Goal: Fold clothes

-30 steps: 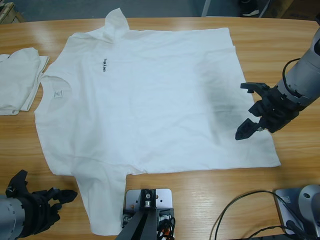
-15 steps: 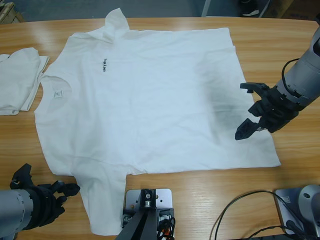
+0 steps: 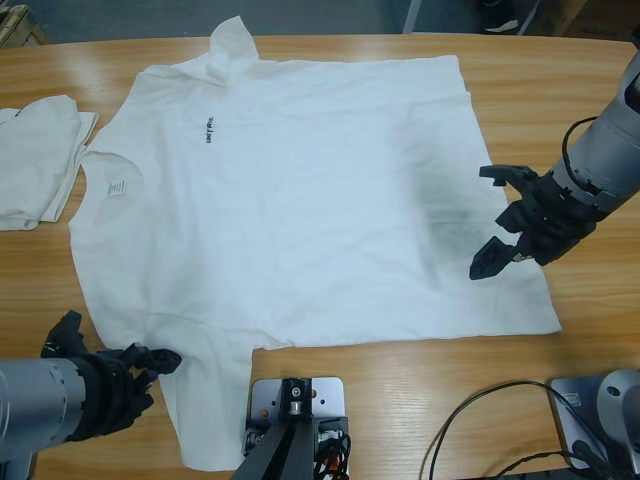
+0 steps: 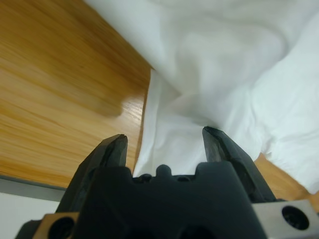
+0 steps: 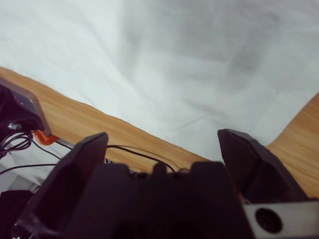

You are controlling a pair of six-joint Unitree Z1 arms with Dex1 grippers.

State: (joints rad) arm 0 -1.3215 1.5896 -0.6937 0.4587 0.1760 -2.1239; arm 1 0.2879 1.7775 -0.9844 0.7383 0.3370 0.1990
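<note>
White shirt (image 3: 300,200): spread flat; first fold pending. Left gripper (image 3: 150,358): jaws apart at sleeve (image 3: 215,400); must close. Right gripper (image 3: 500,225): spread wide above hem, empty.

small black chest lettering on the white shirt (image 3: 290,200), too small to read

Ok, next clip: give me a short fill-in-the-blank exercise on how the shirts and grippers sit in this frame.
1. The spread white T-shirt has small black lettering on its ____.
2. The left gripper is at the shirt's lower ____, jaws open.
3. The right gripper hovers with its jaws ____ over the shirt's hem end.
4. The folded white shirt lies near the spread shirt's ____.

Missing words: chest; sleeve; open; collar
</note>
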